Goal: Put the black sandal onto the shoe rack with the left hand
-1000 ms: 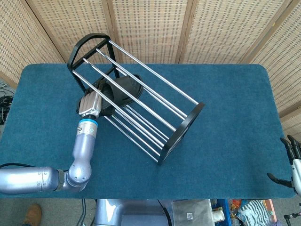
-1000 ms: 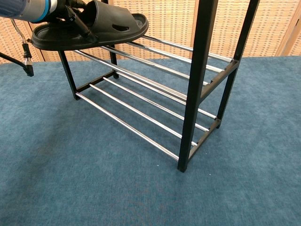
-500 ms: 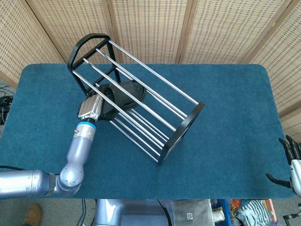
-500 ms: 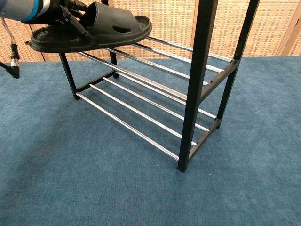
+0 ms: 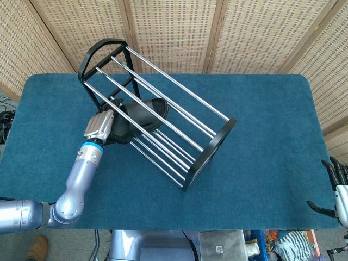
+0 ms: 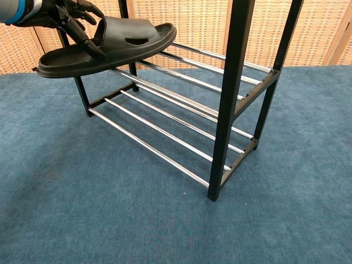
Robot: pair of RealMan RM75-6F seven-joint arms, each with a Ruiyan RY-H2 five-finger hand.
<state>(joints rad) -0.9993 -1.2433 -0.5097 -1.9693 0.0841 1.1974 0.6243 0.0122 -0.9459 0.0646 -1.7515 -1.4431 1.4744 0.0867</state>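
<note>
The black sandal (image 5: pixel 142 113) (image 6: pixel 124 44) lies on the middle rails of the black shoe rack (image 5: pixel 211 148) (image 6: pixel 237 82). Its toe sits on the rails and its heel hangs off the near side, tilted down. My left hand (image 5: pixel 99 126) (image 6: pixel 70 15) is at the heel end with its fingers spread above the strap. One finger (image 6: pixel 91 47) still lies along the footbed. My right hand (image 5: pixel 337 191) hangs off the table's right front corner, fingers apart and holding nothing.
The rack stands slantwise on the blue table cloth (image 5: pixel 261 119), with bare chrome rails (image 6: pixel 165 132) on its lower tier. Woven screens (image 5: pixel 174 32) close off the back. Open cloth lies to the right and front of the rack.
My left hand has pulled back from the sandal and its fingers have lifted off the strap. The sandal slid further onto the rails and its heel dropped. The right hand barely moved.
</note>
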